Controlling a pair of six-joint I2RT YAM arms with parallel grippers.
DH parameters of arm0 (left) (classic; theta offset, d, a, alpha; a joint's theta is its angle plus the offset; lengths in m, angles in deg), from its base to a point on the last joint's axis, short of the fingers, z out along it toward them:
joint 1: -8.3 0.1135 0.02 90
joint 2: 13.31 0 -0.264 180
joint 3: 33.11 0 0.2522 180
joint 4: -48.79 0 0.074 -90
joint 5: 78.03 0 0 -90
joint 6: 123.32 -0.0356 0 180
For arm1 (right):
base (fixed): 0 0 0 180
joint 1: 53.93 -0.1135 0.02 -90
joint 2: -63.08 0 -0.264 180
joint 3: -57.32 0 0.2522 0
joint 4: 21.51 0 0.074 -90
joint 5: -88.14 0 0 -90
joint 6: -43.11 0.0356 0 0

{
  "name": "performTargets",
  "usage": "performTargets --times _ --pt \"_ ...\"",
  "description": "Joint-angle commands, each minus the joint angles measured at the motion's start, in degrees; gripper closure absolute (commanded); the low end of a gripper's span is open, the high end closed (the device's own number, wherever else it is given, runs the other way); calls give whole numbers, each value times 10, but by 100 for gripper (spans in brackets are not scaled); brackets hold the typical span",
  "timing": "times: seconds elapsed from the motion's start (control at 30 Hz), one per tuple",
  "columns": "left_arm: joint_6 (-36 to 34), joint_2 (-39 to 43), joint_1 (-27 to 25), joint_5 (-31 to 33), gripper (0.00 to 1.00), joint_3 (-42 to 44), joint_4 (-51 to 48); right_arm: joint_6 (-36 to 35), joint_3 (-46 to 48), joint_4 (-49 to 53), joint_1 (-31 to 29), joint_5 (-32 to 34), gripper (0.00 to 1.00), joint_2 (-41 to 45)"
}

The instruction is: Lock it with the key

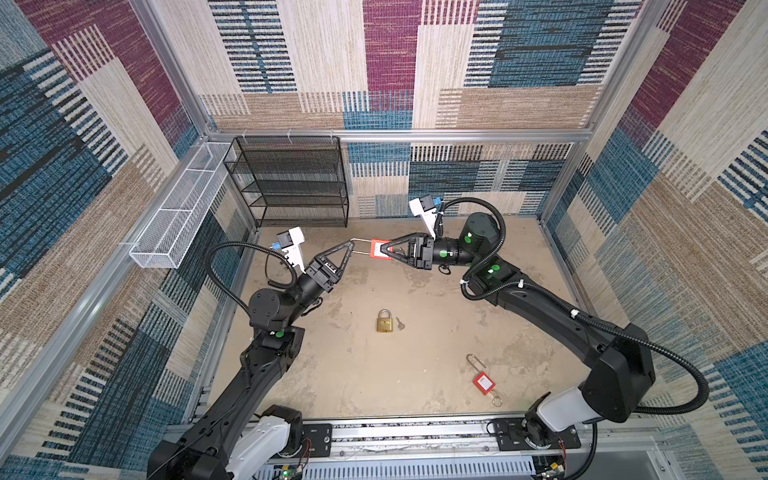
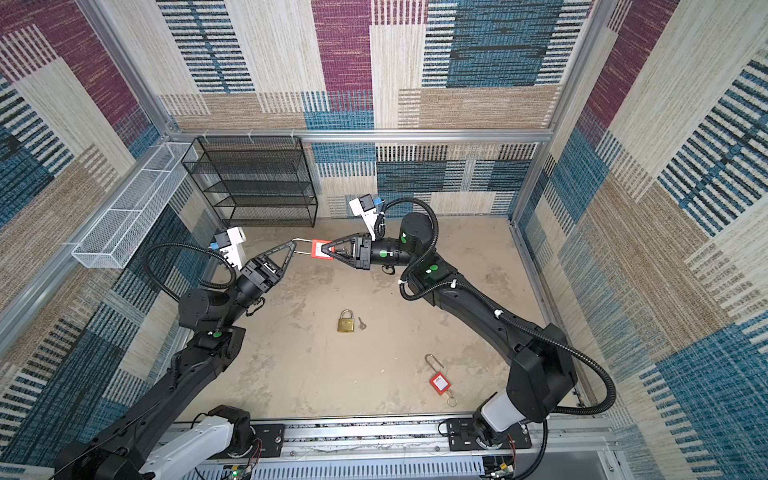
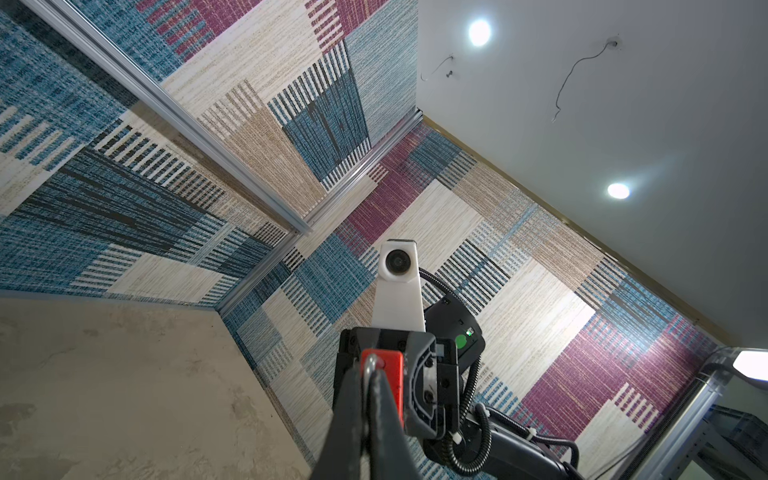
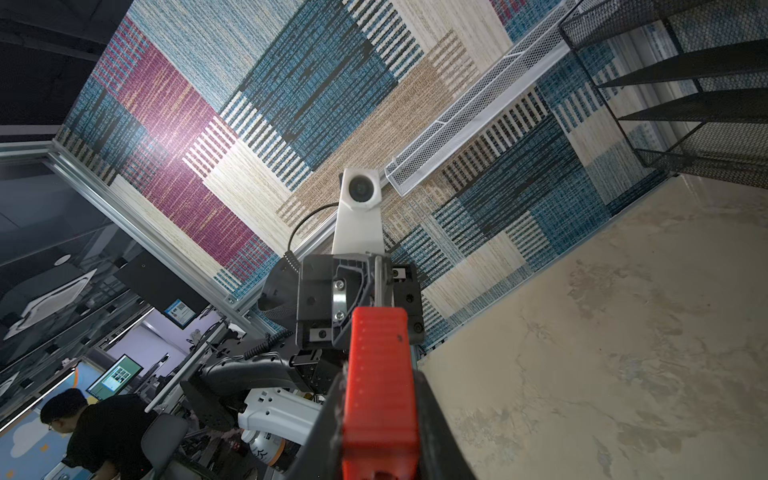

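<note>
Patchwork woven panels (image 1: pixel 390 62) of blue, maroon and beige are covering the walls. A mottled beige floor (image 1: pixel 374 374) is lying below. A black wire-mesh shelf rack (image 1: pixel 291 183) is standing at eleven o'clock, and a long white mesh basket (image 1: pixel 178 208) is hanging at ten o'clock. Two round ceiling lamps (image 3: pixel 479 32) are glowing overhead.

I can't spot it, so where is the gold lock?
In both top views the gold padlock lies near the middle of the table, with a small key just right of it.
</note>
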Motion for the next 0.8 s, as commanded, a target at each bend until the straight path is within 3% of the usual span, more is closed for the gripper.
performTargets --times 0.0,0.13,0.6,0.63,0.7,0.77 --pt "-37 12 1 -39 100 0 29 21 -6 -39 -1 -18 95 0" --pt "-49 15 0 -66 100 -12 -5 22 1 -41 -1 -12 96 4" --pt "-28 -22 -3 -92 100 -6 24 35 19 -71 -8 7 97 -8" --pt "-30 -20 -3 -89 96 -3 22 31 21 -67 -7 11 97 -5" --pt "-34 -12 -2 -77 78 2 15 29 23 -65 -2 16 97 -1" --pt "-44 -1 -2 -69 69 2 0 28 26 -59 2 19 97 1"
